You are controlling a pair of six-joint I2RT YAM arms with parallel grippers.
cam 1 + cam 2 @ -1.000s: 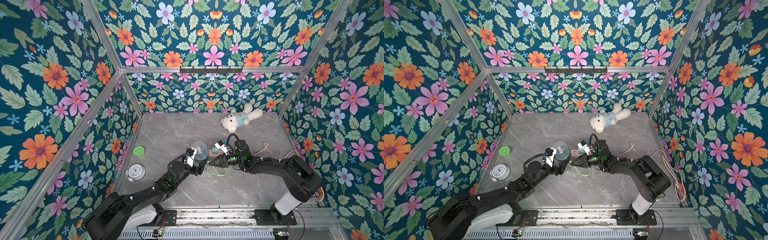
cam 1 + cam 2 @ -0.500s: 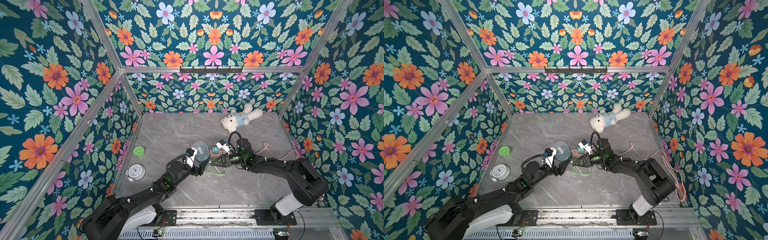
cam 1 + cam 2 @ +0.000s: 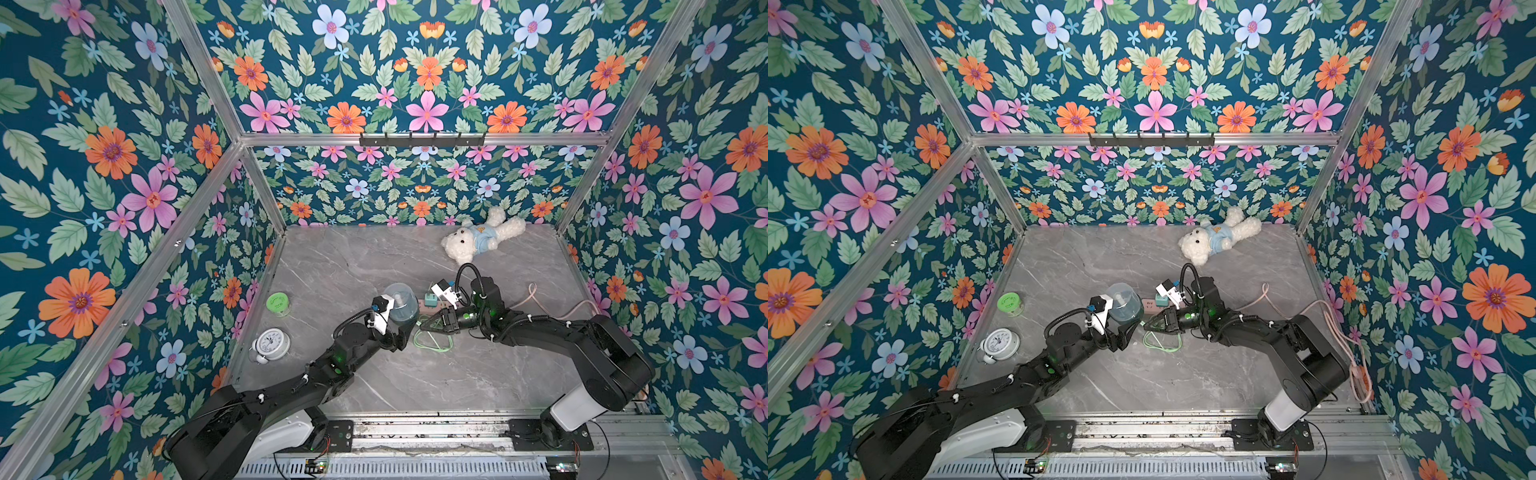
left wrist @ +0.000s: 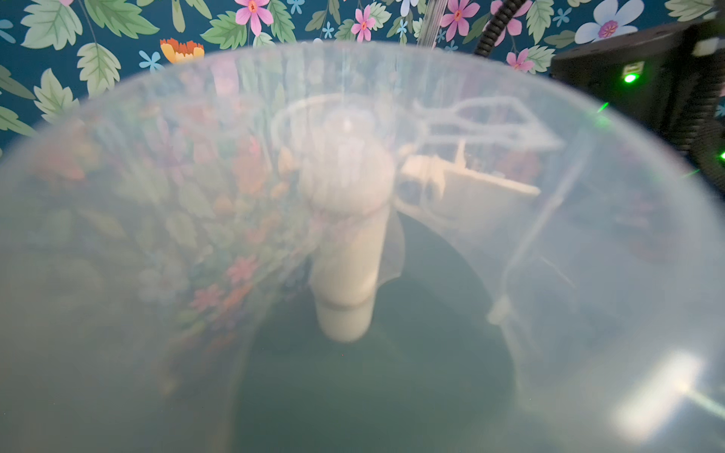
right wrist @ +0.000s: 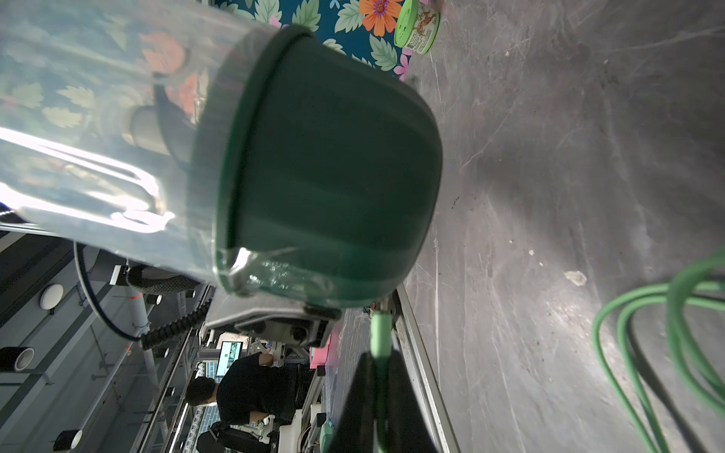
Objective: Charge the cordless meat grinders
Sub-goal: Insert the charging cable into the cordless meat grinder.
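Top views: grinder (image 3: 401, 305) dome-up, axis seemingly upright, in grip of wide left gripper (image 3: 402, 325); right gripper (image 3: 427, 325) tight on green cable (image 3: 434, 344).

Clear-domed, teal-based meat grinder (image 3: 401, 305) at table (image 3: 415, 374) centre.

no readable text, alarm clock (image 3: 272, 344) numerals illegible

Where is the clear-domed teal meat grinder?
In both top views the clear-domed teal meat grinder is mid-table, between the fingers of the left gripper, beside the pink power strip.
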